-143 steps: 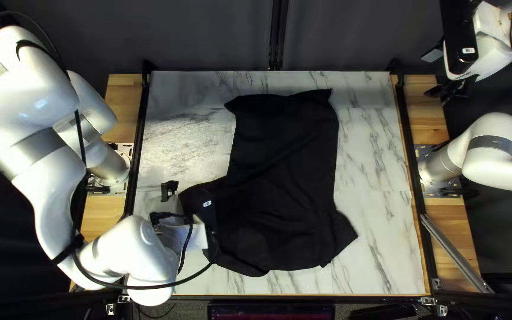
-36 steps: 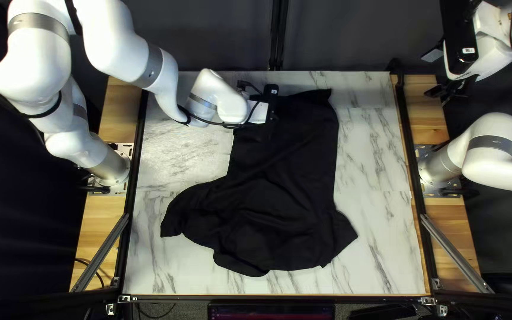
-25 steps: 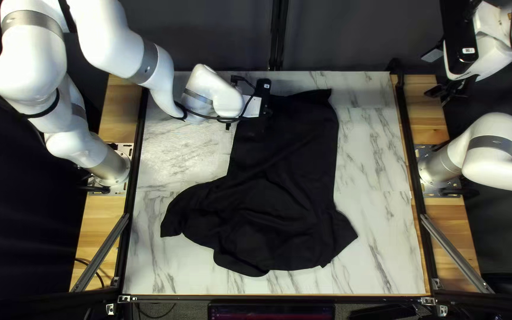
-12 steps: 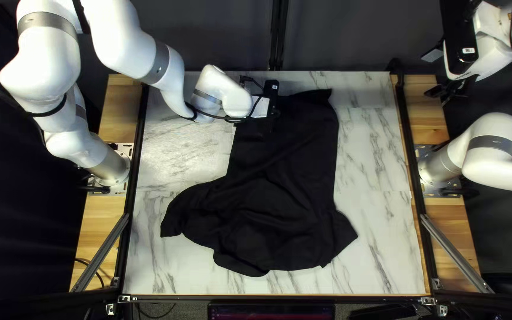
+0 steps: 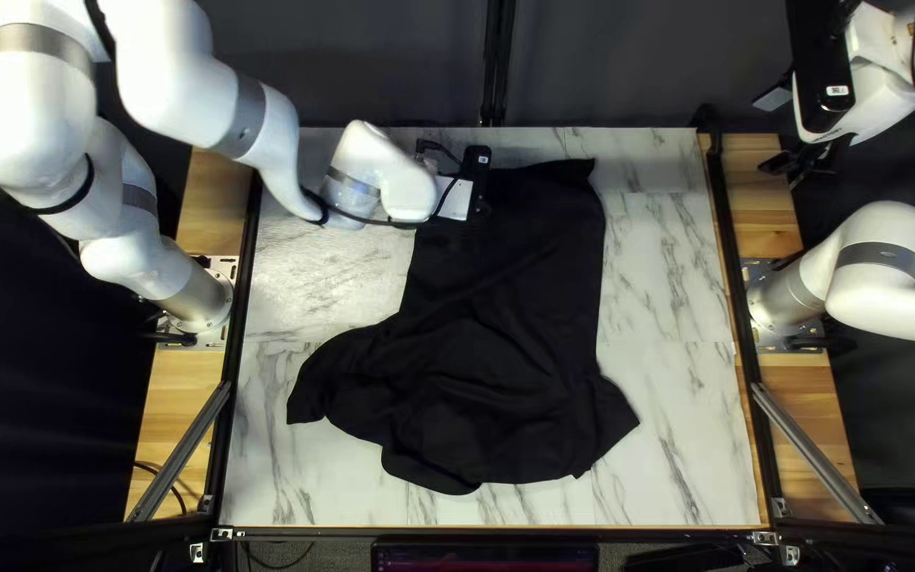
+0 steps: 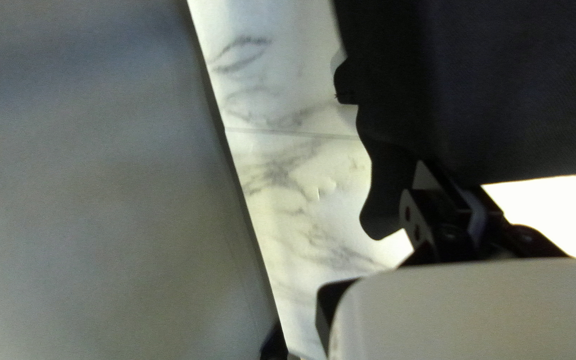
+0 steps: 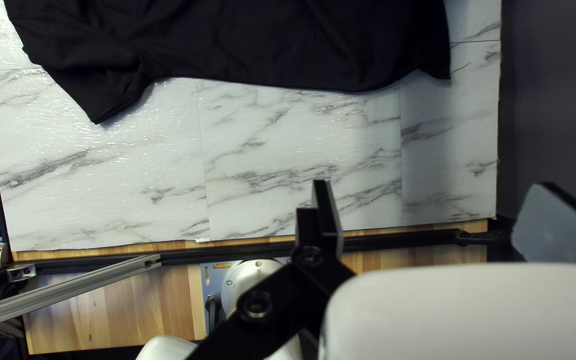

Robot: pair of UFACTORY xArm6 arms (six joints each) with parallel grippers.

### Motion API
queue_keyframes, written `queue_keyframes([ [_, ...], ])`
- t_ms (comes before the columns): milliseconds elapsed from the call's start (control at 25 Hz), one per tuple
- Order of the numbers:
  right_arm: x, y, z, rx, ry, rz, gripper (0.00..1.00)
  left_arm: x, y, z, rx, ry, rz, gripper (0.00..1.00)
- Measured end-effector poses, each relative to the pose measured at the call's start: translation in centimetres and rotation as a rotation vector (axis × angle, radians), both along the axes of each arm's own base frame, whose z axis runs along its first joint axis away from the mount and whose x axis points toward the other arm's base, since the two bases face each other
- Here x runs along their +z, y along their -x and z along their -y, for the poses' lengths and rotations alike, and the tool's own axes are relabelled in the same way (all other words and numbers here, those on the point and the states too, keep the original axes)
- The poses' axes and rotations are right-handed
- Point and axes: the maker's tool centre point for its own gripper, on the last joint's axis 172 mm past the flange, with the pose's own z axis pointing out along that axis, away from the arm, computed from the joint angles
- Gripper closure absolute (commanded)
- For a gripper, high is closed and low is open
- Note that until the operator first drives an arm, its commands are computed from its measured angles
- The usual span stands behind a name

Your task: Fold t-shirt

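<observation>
Shirt [image 5: 510, 328] crumpled toward the counter's [image 5: 680, 466] near edge, one sleeve [image 5: 315, 390] splayed toward the left edge. Near the far edge, left hand [image 6: 443, 177] apparently clenched on the shirt's margin. Off the far right corner, right hand [image 7: 435, 203] released, wide apart. Risk of skewing or bunching from one-sided pulling, nothing pinning the near wrinkles; risk of slipping from too shallow a pinch.

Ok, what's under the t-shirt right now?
Marbled tabletop shows all around the black t-shirt, so it most likely runs on beneath. The cloth covers everything directly under it; I can't tell whether anything else is there.
</observation>
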Motion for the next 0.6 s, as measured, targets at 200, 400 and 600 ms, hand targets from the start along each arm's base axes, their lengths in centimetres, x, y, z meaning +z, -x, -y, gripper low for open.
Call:
queue_keyframes([
  [200, 0.0, 0.0, 0.0, 0.0, 0.0, 0.0, 0.0, 0.8, 0.6, -2.4, 0.017, -0.018, -0.011, 1.0],
  [400, 0.0, 0.0, 0.0, 0.0, 0.0, 0.0, 0.0, 1.6, 0.2, -4.7, 0.022, -0.034, -0.019, 1.0],
  [600, 0.0, 0.0, 0.0, 0.0, 0.0, 0.0, 0.0, 1.7, 0.6, -6.3, 0.032, -0.048, -0.03, 1.0],
])
